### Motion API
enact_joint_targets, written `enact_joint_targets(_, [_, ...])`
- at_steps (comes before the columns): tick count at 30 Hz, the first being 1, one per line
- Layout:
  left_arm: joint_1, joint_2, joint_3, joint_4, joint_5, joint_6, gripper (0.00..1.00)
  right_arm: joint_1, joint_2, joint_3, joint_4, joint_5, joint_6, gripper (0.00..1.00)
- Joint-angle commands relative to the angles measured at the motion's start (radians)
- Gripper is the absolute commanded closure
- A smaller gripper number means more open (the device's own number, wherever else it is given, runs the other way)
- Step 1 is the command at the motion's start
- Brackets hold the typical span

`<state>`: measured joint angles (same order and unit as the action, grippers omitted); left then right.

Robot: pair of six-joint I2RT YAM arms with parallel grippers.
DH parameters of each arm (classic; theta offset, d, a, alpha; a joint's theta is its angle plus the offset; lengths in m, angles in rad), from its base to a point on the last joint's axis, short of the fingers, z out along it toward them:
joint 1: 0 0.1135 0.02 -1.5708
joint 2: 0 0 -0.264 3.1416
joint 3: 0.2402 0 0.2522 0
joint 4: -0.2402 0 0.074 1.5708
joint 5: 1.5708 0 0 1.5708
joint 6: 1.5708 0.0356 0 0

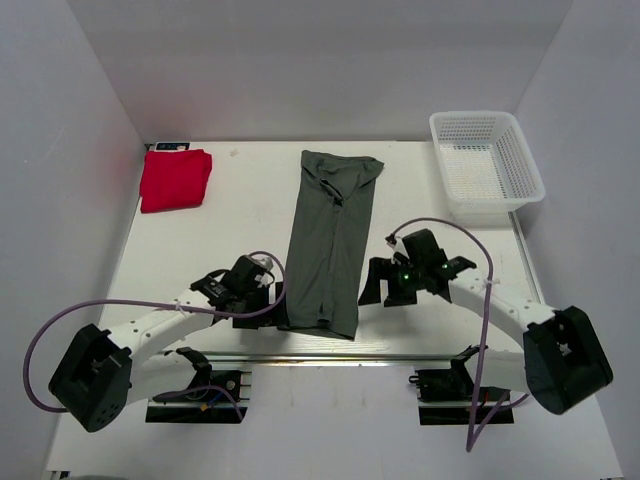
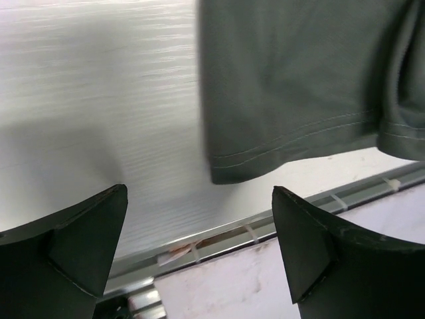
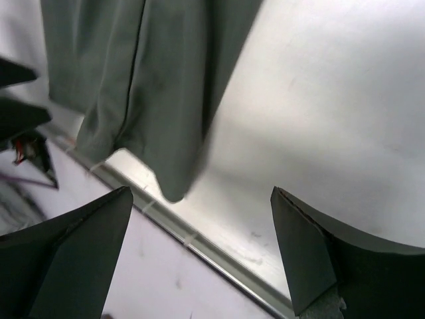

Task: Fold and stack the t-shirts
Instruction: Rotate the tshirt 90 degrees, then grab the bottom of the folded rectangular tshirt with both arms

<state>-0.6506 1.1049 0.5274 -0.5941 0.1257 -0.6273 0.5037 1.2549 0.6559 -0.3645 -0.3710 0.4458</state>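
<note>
The dark grey-green cloth t-shirt lay as a long narrow strip down the middle of the white table, its sides folded in, its collar end far and its hem at the near edge. The left gripper sat just beside the hem's left corner and the right gripper just beside its right corner. Both had their black fingers spread wide with nothing between them. The bright red cloth t-shirt lay folded in the far left corner, well apart, and the white mesh plastic basket stood at the far right

The step in hand looked like pinching both hem corners and carrying them toward the collar. The hem lay close to the metal rail along the table's near edge, so a finger coming down might have struck the rail instead of sliding under the cloth. A shallow pinch could have caught only the top layer, letting the tucked-in sides fall open on the lift. If one side had gripped and the other missed, the strip would have skewed, leaving a crooked fold that stacked badly on the red one
</note>
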Motion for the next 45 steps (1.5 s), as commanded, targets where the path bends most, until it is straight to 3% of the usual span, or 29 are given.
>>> enact_joint_targets(1, [-0.011, 0.01, -0.038, 0.137, 0.08, 0.008, 0.05, 0.042, -0.066, -0.081, 0.13, -0.086, 0.129, 0.1])
enact_joint_targets(4, [-0.011, 0.036, -0.073, 0.211, 0.111, 0.008, 0.08, 0.084, -0.06, -0.12, 0.176, -0.103, 0.178, 0.1])
enact_joint_targets(10, [-0.011, 0.067, -0.116, 0.273, 0.12, 0.008, 0.23, 0.148, 0.023, -0.15, 0.261, -0.092, 0.24, 0.18])
enact_joint_targets(13, [-0.011, 0.076, -0.125, 0.283, 0.129, 0.008, 0.35, 0.176, 0.075, -0.159, 0.306, -0.112, 0.27, 0.25])
enact_joint_targets(14, [-0.011, 0.076, -0.125, 0.283, 0.129, 0.008, 0.43, 0.182, 0.083, -0.159, 0.302, -0.108, 0.277, 0.27])
enact_joint_targets(21, [-0.011, 0.076, -0.156, 0.313, 0.147, 0.008, 0.51, 0.216, 0.12, -0.174, 0.329, -0.095, 0.298, 0.34])
enact_joint_targets(26, [-0.011, 0.076, -0.156, 0.313, 0.138, 0.008, 0.63, 0.226, 0.137, -0.193, 0.34, -0.066, 0.326, 0.65])
enact_joint_targets(27, [-0.011, 0.076, -0.165, 0.313, 0.129, 0.008, 0.68, 0.225, 0.136, -0.2, 0.335, -0.06, 0.33, 0.69])
enact_joint_targets(28, [-0.011, 0.067, -0.165, 0.303, 0.129, 0.008, 0.81, 0.225, 0.123, -0.203, 0.335, -0.046, 0.332, 0.73])
enact_joint_targets(29, [-0.011, 0.067, -0.165, 0.303, 0.129, 0.008, 0.89, 0.223, 0.111, -0.205, 0.326, -0.043, 0.332, 0.92])
enact_joint_targets(30, [-0.011, 0.067, -0.165, 0.286, 0.115, 0.008, 0.96, 0.222, 0.106, -0.205, 0.302, -0.039, 0.332, 1.0])
enact_joint_targets(31, [-0.011, 0.055, -0.156, 0.277, 0.101, 0.008, 1.0, 0.22, 0.094, -0.205, 0.286, -0.029, 0.329, 1.0])
enact_joint_targets(45, [-0.011, -0.056, -0.147, 0.243, 0.163, 0.018, 1.0, 0.23, -0.032, -0.251, 0.193, -0.095, 0.268, 1.0])
